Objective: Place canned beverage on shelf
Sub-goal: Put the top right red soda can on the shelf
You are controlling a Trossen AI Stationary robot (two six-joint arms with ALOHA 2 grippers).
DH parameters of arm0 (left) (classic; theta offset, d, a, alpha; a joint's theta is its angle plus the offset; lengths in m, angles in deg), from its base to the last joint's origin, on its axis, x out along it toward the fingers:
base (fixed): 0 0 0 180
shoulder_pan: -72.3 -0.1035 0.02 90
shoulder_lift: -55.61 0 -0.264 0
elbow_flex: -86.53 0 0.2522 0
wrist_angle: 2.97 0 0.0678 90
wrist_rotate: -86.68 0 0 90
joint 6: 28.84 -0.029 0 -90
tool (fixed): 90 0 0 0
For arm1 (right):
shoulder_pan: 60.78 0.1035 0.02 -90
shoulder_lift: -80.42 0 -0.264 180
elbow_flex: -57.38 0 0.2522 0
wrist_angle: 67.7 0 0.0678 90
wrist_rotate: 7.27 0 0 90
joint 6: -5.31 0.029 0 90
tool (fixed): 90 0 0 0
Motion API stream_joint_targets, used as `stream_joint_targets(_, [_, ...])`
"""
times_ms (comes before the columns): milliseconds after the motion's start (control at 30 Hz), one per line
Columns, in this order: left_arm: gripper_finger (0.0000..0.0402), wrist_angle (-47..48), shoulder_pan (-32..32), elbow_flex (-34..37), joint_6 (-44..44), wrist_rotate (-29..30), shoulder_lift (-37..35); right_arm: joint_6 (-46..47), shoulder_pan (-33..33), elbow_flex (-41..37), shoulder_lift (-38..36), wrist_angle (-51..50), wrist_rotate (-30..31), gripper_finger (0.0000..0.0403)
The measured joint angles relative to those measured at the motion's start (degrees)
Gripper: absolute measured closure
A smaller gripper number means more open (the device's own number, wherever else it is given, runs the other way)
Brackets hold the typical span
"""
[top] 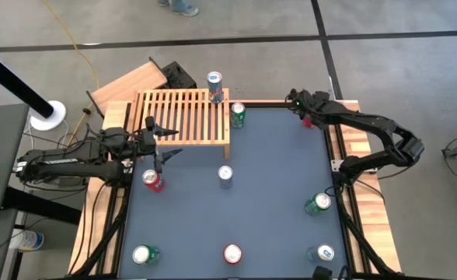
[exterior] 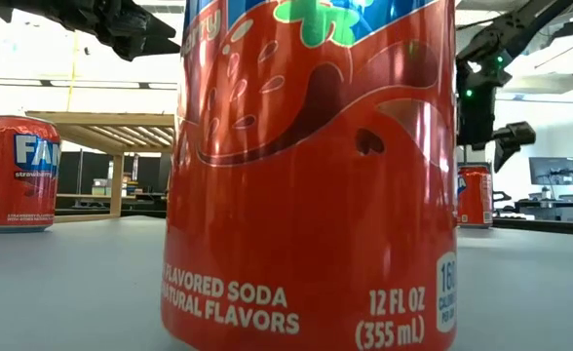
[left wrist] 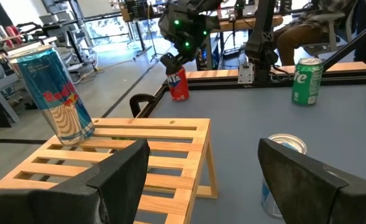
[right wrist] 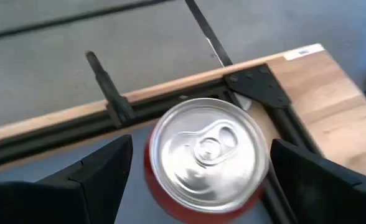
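Observation:
The shelf [top: 183, 117], a light slatted wooden rack, stands at the table's far left. A blue and silver can [top: 214, 85] stands upright on the shelf's far right corner [left wrist: 52, 93]. At the table's far right corner stands a red can [right wrist: 208, 152], with my right gripper [right wrist: 200, 148] open above it, slanting down, one finger on either side of its silver top and apart from it. In the low view the red can [exterior: 475, 195] stands below this gripper [exterior: 491, 117]. My left gripper [top: 170, 141] hangs open and level over the shelf's near edge [left wrist: 170, 174].
Upright cans stand about the table: a green one [top: 238, 114] beside the shelf, a red one [top: 152, 180] near my left arm, a silver-topped one [top: 225, 176] at the centre, a green one [top: 317, 204] at the right, three along the near edge. A wooden board [top: 127, 82] lies behind the shelf.

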Motion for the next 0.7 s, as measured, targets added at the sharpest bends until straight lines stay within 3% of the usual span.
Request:
stream_joint_targets(200, [0.0109, 0.02, 0.0, 0.0, 0.56, -0.02, -0.02, -1.15, 0.07, -2.91, 0.0, 6.3, 3.85, 0.0033])
stream_joint_targets(533, [0.0109, 0.16, 0.0, 0.0, 1.18, -0.02, -0.02, -0.09, -0.16, -4.8, 0.79, 7.62, 2.28, 0.0042])
stream_joint_targets(700, [0.0109, 0.63, 0.0, 0.0, 1.18, -0.04, 0.0, 0.23, -0.96, -6.01, 0.85, 9.5, 0.76, 0.007])
